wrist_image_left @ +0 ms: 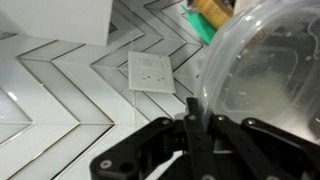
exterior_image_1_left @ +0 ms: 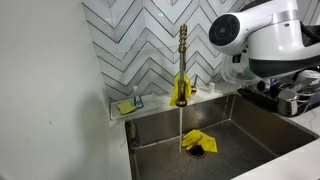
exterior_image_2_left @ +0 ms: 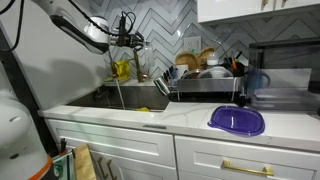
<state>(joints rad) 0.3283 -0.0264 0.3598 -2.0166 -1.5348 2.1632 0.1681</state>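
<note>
Pincer [wrist_image_left: 192, 128] fingers stand close together in the wrist view, clamped on the rim of one clear container [wrist_image_left: 265, 80]. The container's rounded wall swells up and to the right of the fingers and fills the right half of that picture. I can't tell whether anything is inside it.

Left of the container, on the chevron tile wall [wrist_image_left: 60, 90], sits one white outlet [wrist_image_left: 151, 70] with two sockets.

In an exterior view, going left to right, one sponge [exterior_image_1_left: 125, 106] rests on the ledge at the far left corner of the sink [exterior_image_1_left: 255, 125]. Next comes one brass faucet [exterior_image_1_left: 182, 60], with a single stream of water [exterior_image_1_left: 181, 122] falling from it. One yellow rubber glove [exterior_image_1_left: 197, 141] lies crumpled on the sink floor just right of the stream. The arm [exterior_image_1_left: 265, 35] hangs over the right side of the basin, well above the glove.

In an exterior view from along the counter, one dish rack [exterior_image_2_left: 205, 88] stands right of the sink. One purple container lid [exterior_image_2_left: 237, 120] lies farther right and nearer on the worktop.
</note>
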